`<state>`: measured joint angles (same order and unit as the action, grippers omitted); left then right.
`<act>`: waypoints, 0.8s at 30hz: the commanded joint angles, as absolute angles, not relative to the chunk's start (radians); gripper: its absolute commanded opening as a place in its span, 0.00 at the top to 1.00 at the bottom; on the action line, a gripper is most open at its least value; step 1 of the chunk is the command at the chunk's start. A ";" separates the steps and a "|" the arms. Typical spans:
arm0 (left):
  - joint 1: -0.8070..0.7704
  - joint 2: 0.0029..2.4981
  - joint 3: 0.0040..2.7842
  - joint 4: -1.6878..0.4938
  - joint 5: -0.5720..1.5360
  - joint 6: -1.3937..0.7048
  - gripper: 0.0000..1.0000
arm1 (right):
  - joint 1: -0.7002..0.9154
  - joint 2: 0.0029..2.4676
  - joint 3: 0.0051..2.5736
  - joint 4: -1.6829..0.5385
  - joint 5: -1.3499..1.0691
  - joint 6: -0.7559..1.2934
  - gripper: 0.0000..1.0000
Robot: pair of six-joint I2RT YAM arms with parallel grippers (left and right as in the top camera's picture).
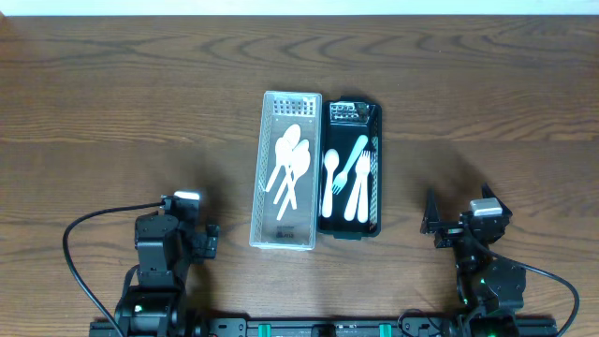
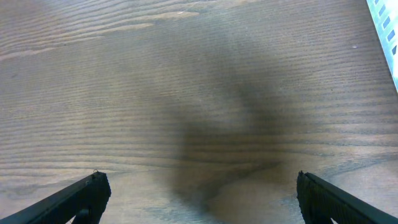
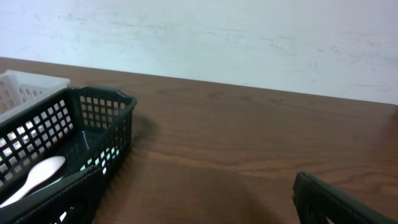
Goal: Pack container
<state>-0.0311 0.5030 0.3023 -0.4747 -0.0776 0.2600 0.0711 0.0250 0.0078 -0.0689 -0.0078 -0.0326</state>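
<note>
A white perforated container point(image 1: 265, 178) stands mid-table with several white spoons point(image 1: 288, 161) in it. A black perforated container point(image 1: 377, 140) stands right beside it and holds white and pale-blue forks and spoons point(image 1: 348, 178). My left gripper point(image 1: 192, 213) is open and empty over bare wood at the front left; only a corner of the white container point(image 2: 385, 31) shows in its wrist view. My right gripper point(image 1: 460, 223) is open and empty at the front right, with the black container point(image 3: 93, 118) to its left.
The wooden table point(image 1: 112, 103) spreads around both containers. A pale wall point(image 3: 236, 37) lies past the far edge. Black cables point(image 1: 84, 234) trail from both wrists to the front edge.
</note>
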 commanded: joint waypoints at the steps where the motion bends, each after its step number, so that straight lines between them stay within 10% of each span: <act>1: -0.036 0.500 0.308 -0.478 -0.074 0.265 0.02 | 0.080 0.020 0.006 -0.074 -0.003 -0.027 0.01; 16: -0.039 0.112 0.305 -0.545 0.053 0.152 0.02 | 0.080 0.020 0.006 -0.074 -0.003 -0.027 0.01; 24: -0.039 0.021 0.191 -0.173 0.068 0.046 0.02 | 0.080 0.020 0.006 -0.074 -0.003 -0.027 0.01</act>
<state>-0.0349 0.0353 0.2474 -0.2481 0.0467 0.1165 0.0715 0.0250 0.0078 -0.0696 -0.0074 -0.0326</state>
